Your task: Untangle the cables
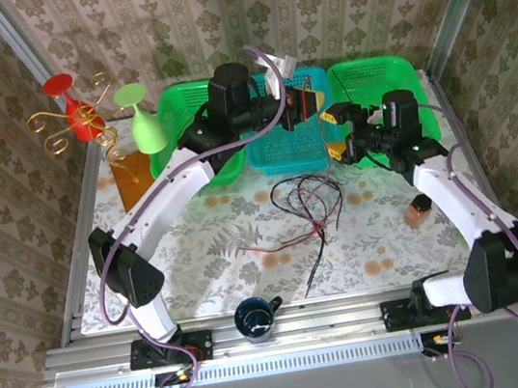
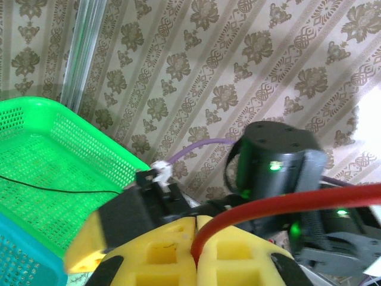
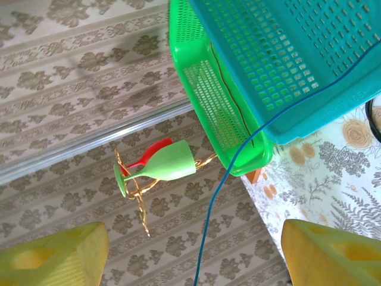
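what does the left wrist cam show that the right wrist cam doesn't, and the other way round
Left wrist: the left claw shut on a red cable, with the right arm's black wrist beyond. Right wrist: the right claw open, a blue cable passing between its fingers, and a green wine glass on a gold rack. Both: the teal basket and patterned wallpaper.

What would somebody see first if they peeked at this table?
Probably the messy knot of black and red cables lying in the middle of the flowery table. Next comes the bright teal basket at the far edge. Up close, the left gripper is pinching a red cable between its yellow fingers.
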`<act>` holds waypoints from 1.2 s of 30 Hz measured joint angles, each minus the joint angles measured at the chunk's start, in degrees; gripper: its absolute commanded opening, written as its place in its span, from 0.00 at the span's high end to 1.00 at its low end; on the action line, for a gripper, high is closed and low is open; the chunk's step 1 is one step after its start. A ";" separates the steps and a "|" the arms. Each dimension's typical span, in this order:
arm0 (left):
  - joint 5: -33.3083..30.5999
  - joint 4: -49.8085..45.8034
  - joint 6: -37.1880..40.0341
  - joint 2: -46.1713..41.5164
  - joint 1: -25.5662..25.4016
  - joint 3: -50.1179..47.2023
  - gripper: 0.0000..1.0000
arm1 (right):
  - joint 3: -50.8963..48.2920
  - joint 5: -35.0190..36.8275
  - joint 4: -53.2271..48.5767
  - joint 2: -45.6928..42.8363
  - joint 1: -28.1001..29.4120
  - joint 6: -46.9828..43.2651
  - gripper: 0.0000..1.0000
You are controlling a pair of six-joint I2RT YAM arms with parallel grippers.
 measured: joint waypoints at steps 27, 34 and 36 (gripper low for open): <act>-2.54 -6.49 2.56 -12.46 3.76 -10.29 1.00 | -2.86 4.57 8.83 -1.75 -2.43 1.18 1.00; -5.01 -6.10 2.56 -23.26 7.32 -22.60 1.00 | -2.78 8.13 1.40 -8.61 -7.87 -4.76 1.00; -5.44 -6.32 2.56 -25.18 8.85 -24.48 1.00 | -2.47 8.98 -0.57 -9.55 -8.48 -6.05 1.00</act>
